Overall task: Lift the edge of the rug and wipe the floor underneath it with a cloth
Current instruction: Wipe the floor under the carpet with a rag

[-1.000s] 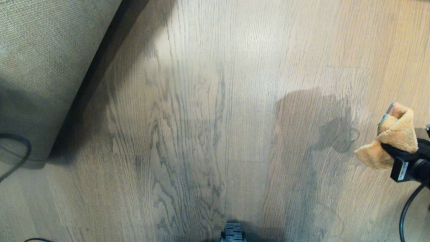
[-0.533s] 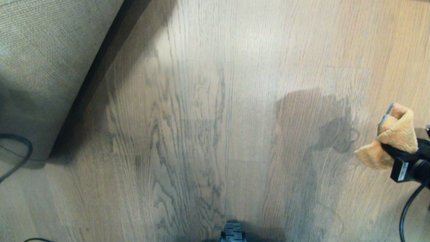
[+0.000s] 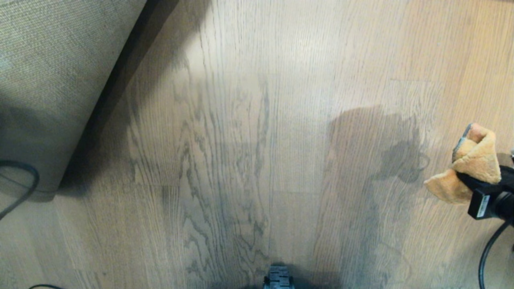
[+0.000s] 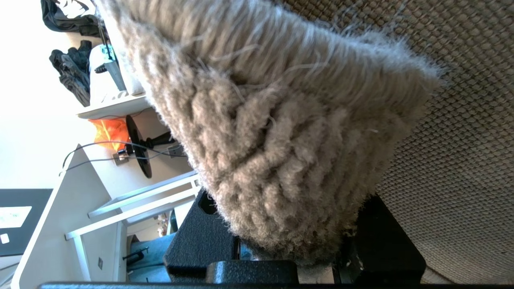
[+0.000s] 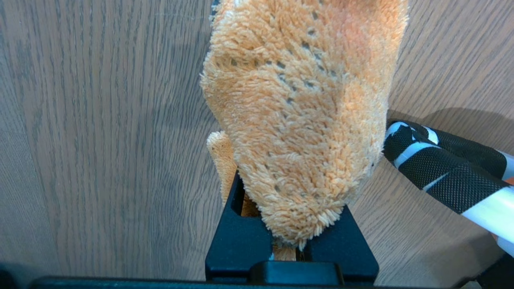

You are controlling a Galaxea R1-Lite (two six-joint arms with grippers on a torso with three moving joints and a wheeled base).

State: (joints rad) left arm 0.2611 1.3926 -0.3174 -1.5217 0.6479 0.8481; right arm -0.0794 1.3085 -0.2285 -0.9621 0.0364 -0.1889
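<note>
The rug edge (image 3: 102, 80) is held up off the floor (image 3: 249, 140) at the far left, its coarse beige backing facing me. In the left wrist view my left gripper (image 4: 289, 245) is shut on the fluffy grey rug edge (image 4: 281, 140), with the woven backing (image 4: 461, 140) beside it; this gripper is outside the head view. Bare wood-grain planks lie exposed beside the raised rug. At the right edge my right gripper (image 3: 468, 180) is shut on the bunched orange-tan cloth (image 3: 474, 160), above the floor. The cloth (image 5: 305, 112) bulges out past the right gripper (image 5: 287, 228).
A black cable (image 3: 24, 180) loops at the left in front of the lifted rug. Another cable (image 3: 488, 249) hangs from the right arm. A black-and-white striped bar (image 5: 441, 168) lies on the floor close beside the cloth. White furniture (image 4: 120, 208) stands behind the rug.
</note>
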